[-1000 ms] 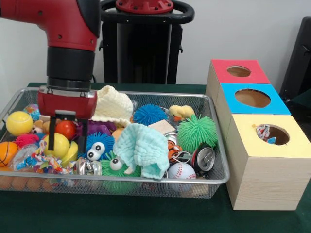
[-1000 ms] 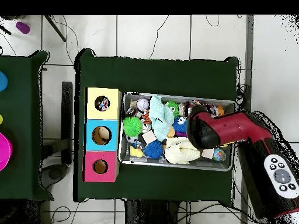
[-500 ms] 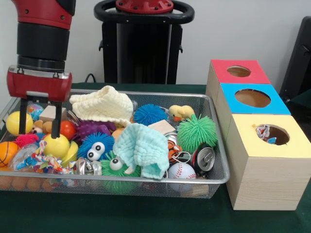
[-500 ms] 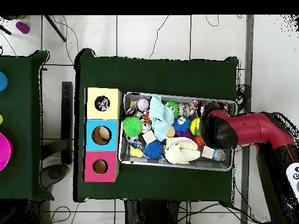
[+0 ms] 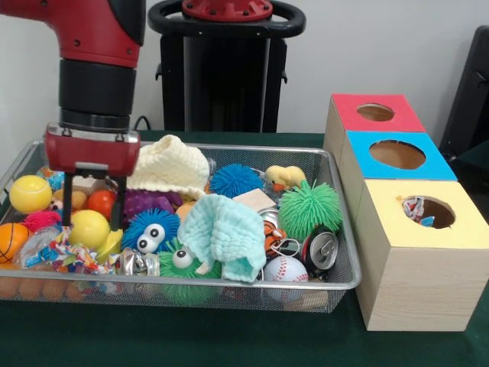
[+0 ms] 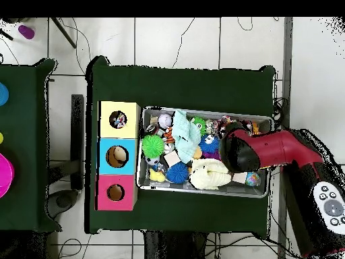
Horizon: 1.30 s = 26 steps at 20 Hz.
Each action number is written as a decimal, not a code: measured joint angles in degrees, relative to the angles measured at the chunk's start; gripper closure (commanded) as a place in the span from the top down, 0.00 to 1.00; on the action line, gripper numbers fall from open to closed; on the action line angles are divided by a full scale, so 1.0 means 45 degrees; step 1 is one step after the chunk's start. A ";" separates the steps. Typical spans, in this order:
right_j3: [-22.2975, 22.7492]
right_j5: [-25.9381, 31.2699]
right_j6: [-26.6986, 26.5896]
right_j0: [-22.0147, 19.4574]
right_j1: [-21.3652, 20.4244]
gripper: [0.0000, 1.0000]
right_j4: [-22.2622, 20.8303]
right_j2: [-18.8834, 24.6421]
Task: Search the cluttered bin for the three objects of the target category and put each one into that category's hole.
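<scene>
Front view: pincer [image 5: 92, 225] hangs over the left end of the cluttered bin [image 5: 229, 293], fingers apart and empty, straddling a yellow ball [image 5: 89, 228] with a red ball [image 5: 100, 203] just behind. Likely lined up low there because a braided cloth toy [image 5: 70, 256] lies just in front of the yellow ball, against the near mesh wall, half buried under clutter. Another cloth toy [image 5: 416, 208] already sits in the hole of the yellow box [image 5: 422, 252], so that box looks like the target. Pale yellow washcloth [image 5: 172, 166] and mint washcloth [image 5: 224, 233] drape over the middle pile, hiding what's beneath. A third toy can't be made out. Overhead view: arm [image 6: 269, 150] covers that bin end.
</scene>
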 measured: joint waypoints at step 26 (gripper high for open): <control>0.0822 -0.1695 0.0000 -0.0444 0.0800 1.00 0.0248 -0.0815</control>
